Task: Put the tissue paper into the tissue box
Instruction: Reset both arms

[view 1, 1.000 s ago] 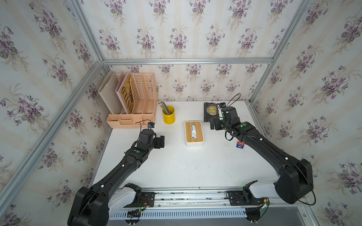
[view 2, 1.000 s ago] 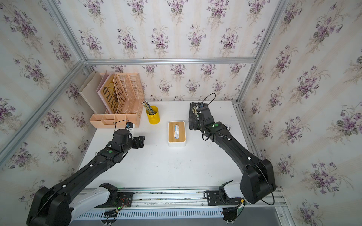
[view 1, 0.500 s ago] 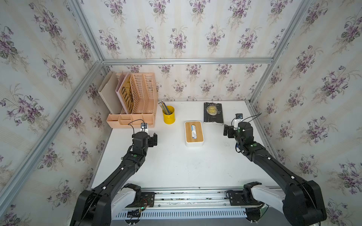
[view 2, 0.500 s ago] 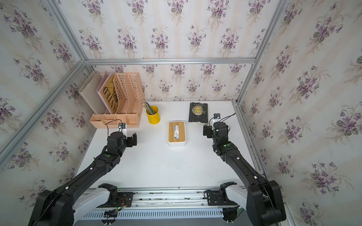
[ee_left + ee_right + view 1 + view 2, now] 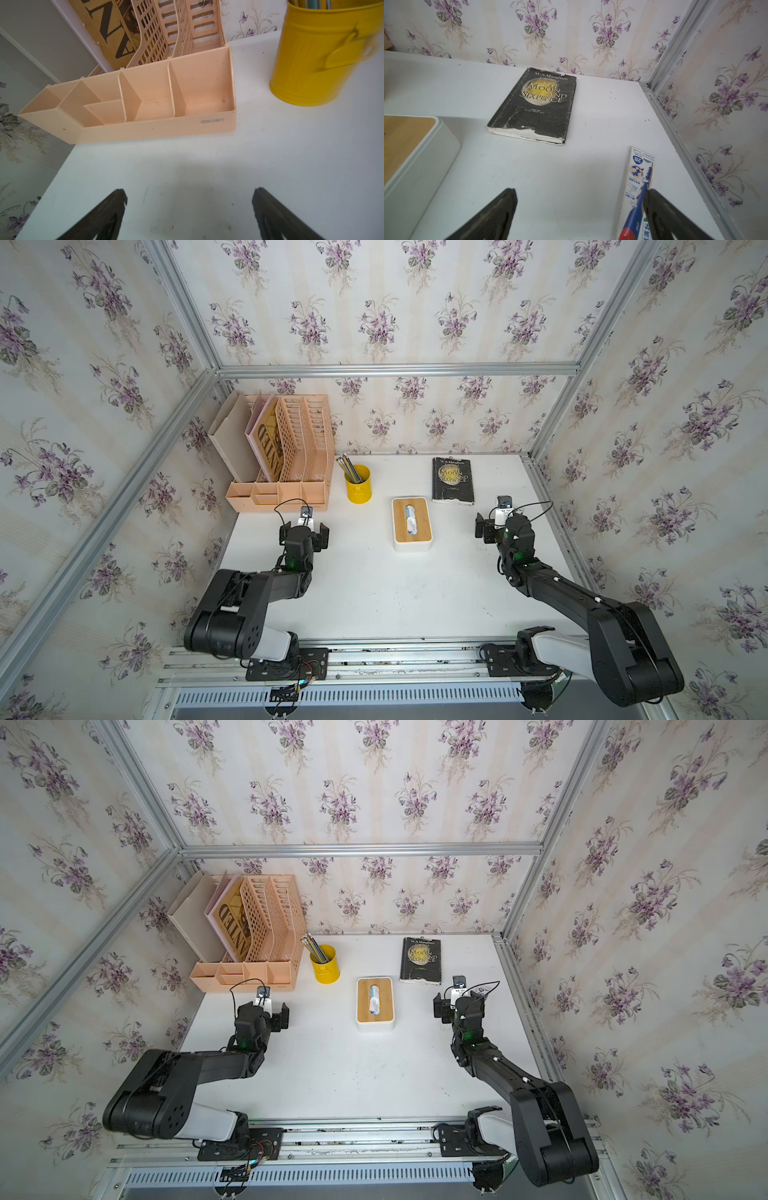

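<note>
Tissue box [image 5: 412, 546] lidded; left hand [image 5: 189, 194], right hand [image 5: 580, 193] flank it low, well apart, both released, empty.

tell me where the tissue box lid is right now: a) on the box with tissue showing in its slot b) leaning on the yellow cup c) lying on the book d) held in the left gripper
a: in both top views the lid sits on the tissue box, tissue paper showing through its slot; the left gripper is open and empty.
</note>
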Controlling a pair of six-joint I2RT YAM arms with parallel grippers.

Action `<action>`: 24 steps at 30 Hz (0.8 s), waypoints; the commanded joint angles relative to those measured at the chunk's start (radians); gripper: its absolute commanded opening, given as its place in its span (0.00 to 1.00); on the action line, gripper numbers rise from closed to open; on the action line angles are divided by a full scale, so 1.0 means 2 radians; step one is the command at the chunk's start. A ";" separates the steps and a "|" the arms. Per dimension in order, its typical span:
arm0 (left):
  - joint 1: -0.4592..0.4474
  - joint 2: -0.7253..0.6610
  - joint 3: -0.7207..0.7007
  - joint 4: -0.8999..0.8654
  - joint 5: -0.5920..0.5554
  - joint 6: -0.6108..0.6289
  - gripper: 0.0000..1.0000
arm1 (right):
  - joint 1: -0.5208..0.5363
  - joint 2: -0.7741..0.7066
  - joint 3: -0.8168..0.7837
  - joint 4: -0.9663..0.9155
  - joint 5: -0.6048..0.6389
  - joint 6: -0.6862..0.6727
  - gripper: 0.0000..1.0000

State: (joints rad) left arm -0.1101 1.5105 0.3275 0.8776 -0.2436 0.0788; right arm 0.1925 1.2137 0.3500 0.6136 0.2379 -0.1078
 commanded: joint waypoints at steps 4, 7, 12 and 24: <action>0.015 0.021 0.004 0.070 -0.006 -0.015 0.99 | -0.022 0.021 -0.025 0.138 -0.033 0.006 1.00; 0.017 0.022 0.013 0.053 -0.004 -0.016 0.99 | -0.030 0.047 -0.033 0.171 -0.039 0.019 1.00; 0.021 0.021 0.026 0.024 0.022 -0.012 0.99 | -0.054 0.087 -0.047 0.230 -0.070 0.054 1.00; 0.026 0.020 0.027 0.022 0.031 -0.013 0.99 | -0.071 0.162 -0.070 0.344 -0.080 0.059 1.00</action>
State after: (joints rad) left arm -0.0589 1.5517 0.3786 0.9092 -0.1894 0.0597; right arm 0.0509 1.5364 0.2108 1.2064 0.0887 -0.0010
